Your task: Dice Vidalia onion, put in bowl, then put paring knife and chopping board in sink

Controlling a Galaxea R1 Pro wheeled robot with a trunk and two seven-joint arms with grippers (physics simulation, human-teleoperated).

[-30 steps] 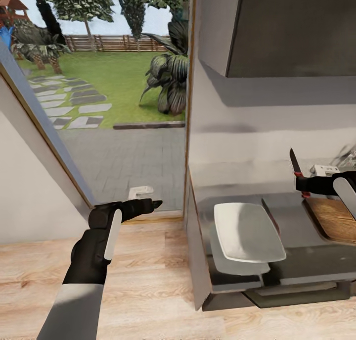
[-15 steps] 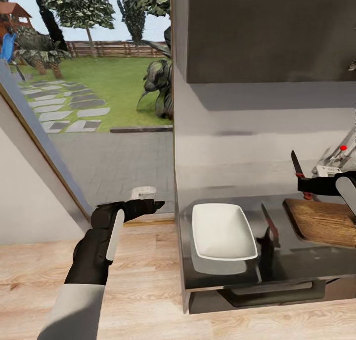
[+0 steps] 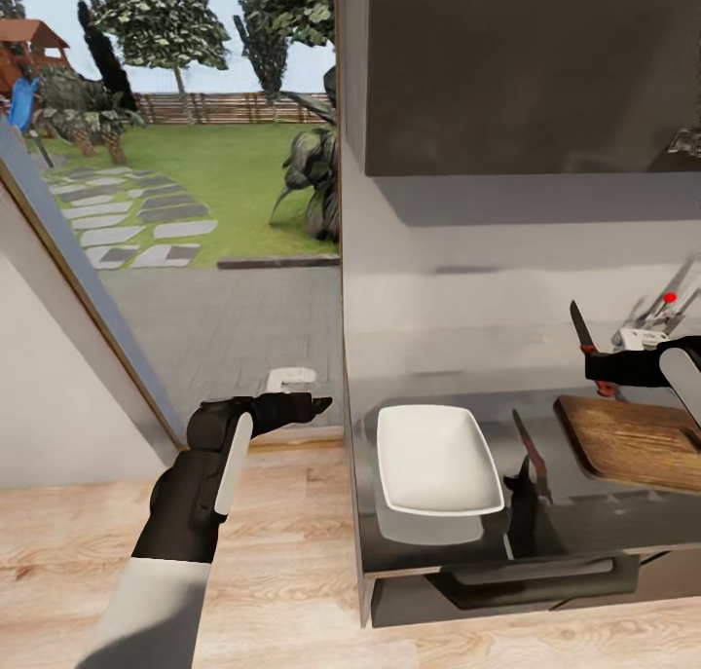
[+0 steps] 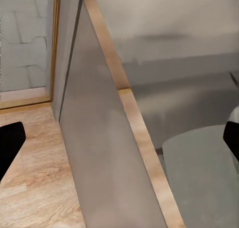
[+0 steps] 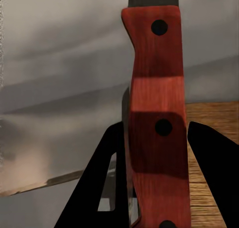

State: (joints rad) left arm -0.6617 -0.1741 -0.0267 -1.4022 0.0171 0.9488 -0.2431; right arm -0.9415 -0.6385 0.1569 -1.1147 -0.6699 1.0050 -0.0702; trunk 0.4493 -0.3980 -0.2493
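My right gripper is shut on the paring knife, which stands upright with its dark blade pointing up, above the left end of the chopping board. The right wrist view shows its reddish handle between the black fingers, over the board. The white bowl rests on the grey countertop, left of the board. The faucet's red knob shows at the far right; the sink basin and the Vidalia onion are out of view. My left gripper hangs open over the wooden floor, left of the counter's end.
The counter's end panel stands just right of my left gripper. A glass door to the garden lies ahead on the left. A wall cabinet hangs above the counter. Dark cabinet fronts with a handle sit below the edge.
The camera has turned, so counter, bowl and board sit further left in the picture. My right gripper keeps the knife upright. My left gripper has edged slightly forward.
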